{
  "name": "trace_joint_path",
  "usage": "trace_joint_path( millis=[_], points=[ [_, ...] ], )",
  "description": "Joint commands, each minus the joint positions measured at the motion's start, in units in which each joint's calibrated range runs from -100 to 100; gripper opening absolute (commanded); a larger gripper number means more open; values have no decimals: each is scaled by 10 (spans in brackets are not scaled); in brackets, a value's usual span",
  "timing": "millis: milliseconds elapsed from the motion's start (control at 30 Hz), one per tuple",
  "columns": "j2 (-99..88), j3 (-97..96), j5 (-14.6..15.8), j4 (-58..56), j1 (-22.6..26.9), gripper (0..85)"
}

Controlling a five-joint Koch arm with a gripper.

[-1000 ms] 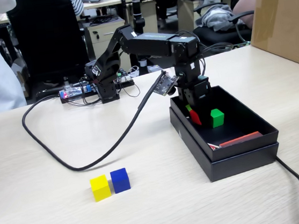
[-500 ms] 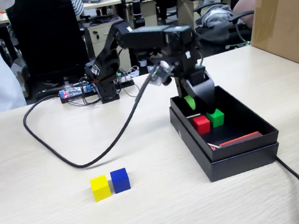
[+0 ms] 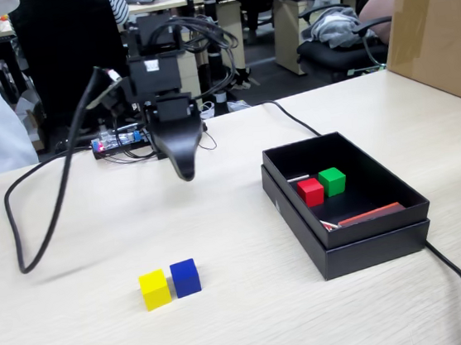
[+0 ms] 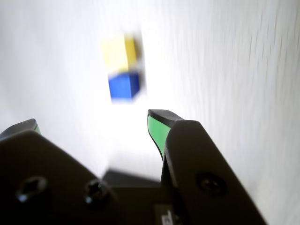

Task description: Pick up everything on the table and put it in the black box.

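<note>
While the arm is folded upright over its base at the far side of the desk (image 3: 231, 322), the jaws (image 3: 184, 171) are pointed straight down, hanging above bare desk, clear of every cube. From the fixed view only one dark tapered tip is seen, so the gap cannot be read there. In the wrist view the jaws (image 4: 93, 123) are seen parted wide, green pads on the inner faces, nothing between them.

Yellow cube (image 3: 154, 289) and blue cube (image 3: 185, 277) are seen touching side by side on the desk, at about 6 o'clock from the jaws in the fixed view, well apart from them. In the wrist view the same pair is blurred: yellow cube (image 4: 120, 52) at 12 o'clock of blue cube (image 4: 124, 86), both ahead of the tips.

Black box (image 3: 351, 246) is placed at 3 o'clock of the jaws. Red cube (image 3: 310, 192) and green cube (image 3: 332, 181) are lying inside it, just beside each other; none of this is shown by the wrist view. A black cable (image 3: 47, 212) is looped across the desk at 9 o'clock.
</note>
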Motion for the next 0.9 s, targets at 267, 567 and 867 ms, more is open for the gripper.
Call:
trace_joint_path(
  millis=[267, 567, 867],
  points=[
    [328, 242, -51, 6, -43, 464],
    [415, 276, -41, 18, -21, 459],
    [461, 296, -41, 21, -21, 447]
  ],
)
